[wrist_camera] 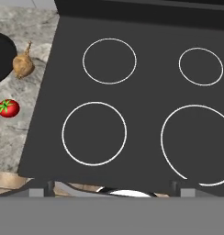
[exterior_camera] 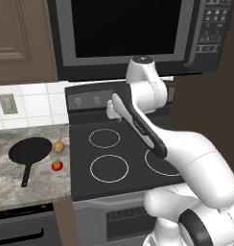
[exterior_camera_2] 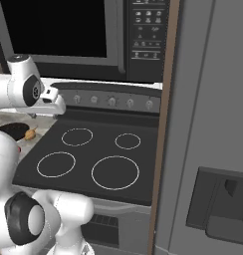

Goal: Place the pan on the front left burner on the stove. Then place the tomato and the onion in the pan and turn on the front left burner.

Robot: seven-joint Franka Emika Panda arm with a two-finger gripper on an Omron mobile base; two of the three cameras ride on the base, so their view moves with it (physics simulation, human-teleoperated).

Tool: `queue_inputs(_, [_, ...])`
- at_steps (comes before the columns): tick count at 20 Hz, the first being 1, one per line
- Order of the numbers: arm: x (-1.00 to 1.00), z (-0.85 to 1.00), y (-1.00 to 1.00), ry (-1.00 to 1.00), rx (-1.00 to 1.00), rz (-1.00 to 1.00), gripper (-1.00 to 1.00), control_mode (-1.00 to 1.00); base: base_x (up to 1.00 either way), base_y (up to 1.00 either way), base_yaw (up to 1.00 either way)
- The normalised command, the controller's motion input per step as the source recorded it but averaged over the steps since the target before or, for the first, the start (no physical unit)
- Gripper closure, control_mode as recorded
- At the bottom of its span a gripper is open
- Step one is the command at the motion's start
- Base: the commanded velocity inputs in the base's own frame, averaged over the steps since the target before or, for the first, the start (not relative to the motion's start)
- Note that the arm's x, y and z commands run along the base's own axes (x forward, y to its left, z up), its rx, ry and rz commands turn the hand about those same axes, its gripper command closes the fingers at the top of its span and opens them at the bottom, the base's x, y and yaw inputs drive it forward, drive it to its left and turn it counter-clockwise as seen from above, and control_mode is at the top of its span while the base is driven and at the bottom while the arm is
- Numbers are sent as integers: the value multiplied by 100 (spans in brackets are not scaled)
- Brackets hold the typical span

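The black pan (exterior_camera: 30,150) lies on the stone counter left of the stove (exterior_camera: 133,146), its handle toward the front; its rim also shows in the hand view (wrist_camera: 0,59). The tan onion (exterior_camera: 59,145) (wrist_camera: 23,65) sits by the pan's right edge. In front of it lies the red tomato (exterior_camera: 57,166) (wrist_camera: 8,108). The front left burner (exterior_camera: 109,168) (wrist_camera: 94,133) is bare. My gripper (wrist_camera: 113,187) hangs open and holds nothing, high over the stove's front left part, looking down on the cooktop.
A microwave (exterior_camera: 123,29) hangs low over the stove. Knobs (exterior_camera: 96,100) line the back panel. A tall grey appliance (exterior_camera_2: 213,99) stands beyond a brown panel at the stove's right side. The granite counter (exterior_camera: 13,192) ends at the stove's left edge.
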Motion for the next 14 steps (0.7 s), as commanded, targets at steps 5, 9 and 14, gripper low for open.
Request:
queue_inputs(5, [-5,0,36,0,-2,0,-100,-100,0,0,0])
queue_inputs(9, [-7,0,32,0,-1,0,-100,-100,0,0,0])
queue_inputs(14, [-3,-1,36,0,0,0,-100,-100,0,0,0])
